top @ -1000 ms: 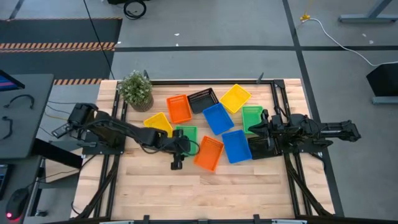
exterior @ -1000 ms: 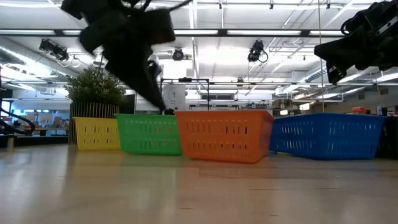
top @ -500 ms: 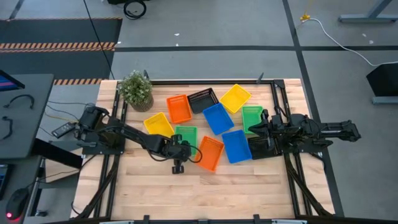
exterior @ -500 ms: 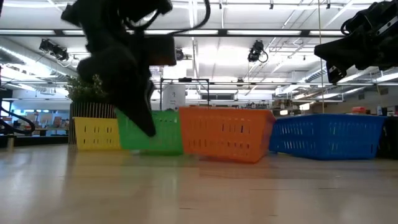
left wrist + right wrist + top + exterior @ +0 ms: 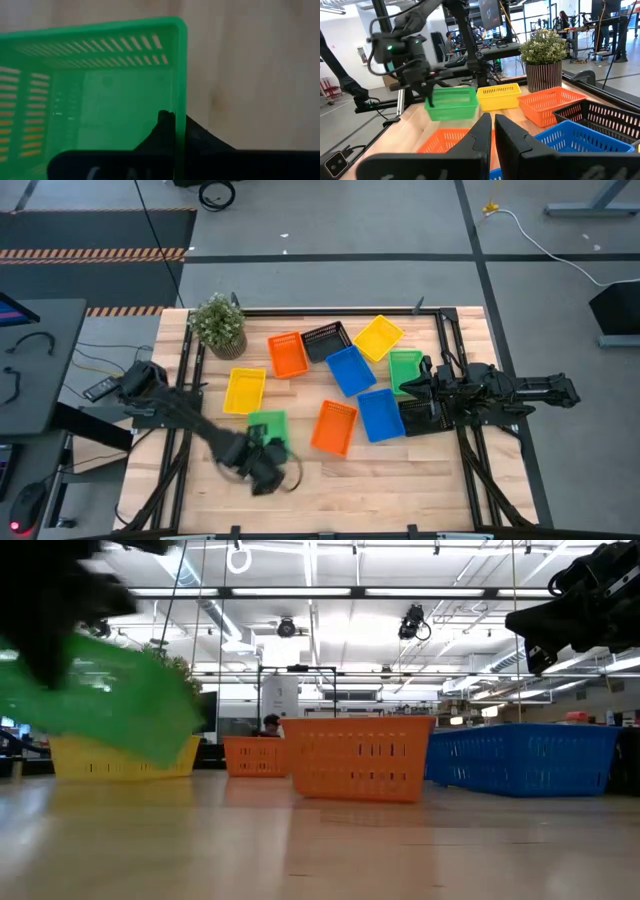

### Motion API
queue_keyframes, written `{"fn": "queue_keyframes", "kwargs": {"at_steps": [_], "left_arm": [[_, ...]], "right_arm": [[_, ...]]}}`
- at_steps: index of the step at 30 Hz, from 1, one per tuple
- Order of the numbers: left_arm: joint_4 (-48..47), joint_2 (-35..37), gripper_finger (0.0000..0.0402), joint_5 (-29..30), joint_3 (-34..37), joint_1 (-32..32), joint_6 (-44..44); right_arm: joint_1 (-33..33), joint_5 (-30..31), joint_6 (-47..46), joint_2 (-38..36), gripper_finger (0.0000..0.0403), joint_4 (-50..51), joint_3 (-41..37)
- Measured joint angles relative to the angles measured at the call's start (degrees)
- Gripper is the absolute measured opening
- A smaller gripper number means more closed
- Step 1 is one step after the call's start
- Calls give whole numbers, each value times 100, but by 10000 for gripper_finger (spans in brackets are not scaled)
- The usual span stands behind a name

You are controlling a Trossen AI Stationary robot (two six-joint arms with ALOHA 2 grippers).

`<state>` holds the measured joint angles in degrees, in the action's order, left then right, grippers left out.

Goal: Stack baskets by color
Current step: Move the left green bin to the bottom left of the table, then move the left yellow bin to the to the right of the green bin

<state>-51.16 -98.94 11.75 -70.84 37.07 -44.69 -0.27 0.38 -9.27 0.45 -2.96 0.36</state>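
Between the clenched fingers of the left gripper sits one wall of a green slotted plastic basket, held tilted just above the wooden table, clear of the other baskets. Just beyond it lie a yellow mesh basket and an orange one. The right gripper hangs over the far side, its fingers nearly together on nothing, above a second green basket and a black one.
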Motion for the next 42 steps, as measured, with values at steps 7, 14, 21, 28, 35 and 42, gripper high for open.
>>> {"fn": "queue_keyframes", "kwargs": {"at_steps": [7, 14, 21, 28, 35, 42], "left_arm": [[135, -8, 4, 170, 392, 1092, -1222], [559, 6, 7, 302, 1058, 1474, -1466], [151, 17, 36, 110, 1118, 1408, -1082], [-280, 462, 113, -636, 1118, 1414, -1220], [-561, 1584, 152, -701, 1116, 1369, -2608], [679, 1966, 136, 1512, 1116, 1076, -1787]], "right_arm": [[-2, 0, -1, 0, 29, 0, 2], [0, 0, 0, 0, 29, 0, 1], [0, 0, -1, 0, 29, 0, 0], [-1, 0, 1, 1, 29, 1, 1], [0, 0, -1, 0, 29, 2, 0], [0, 0, 1, 1, 29, 2, 0]]}}
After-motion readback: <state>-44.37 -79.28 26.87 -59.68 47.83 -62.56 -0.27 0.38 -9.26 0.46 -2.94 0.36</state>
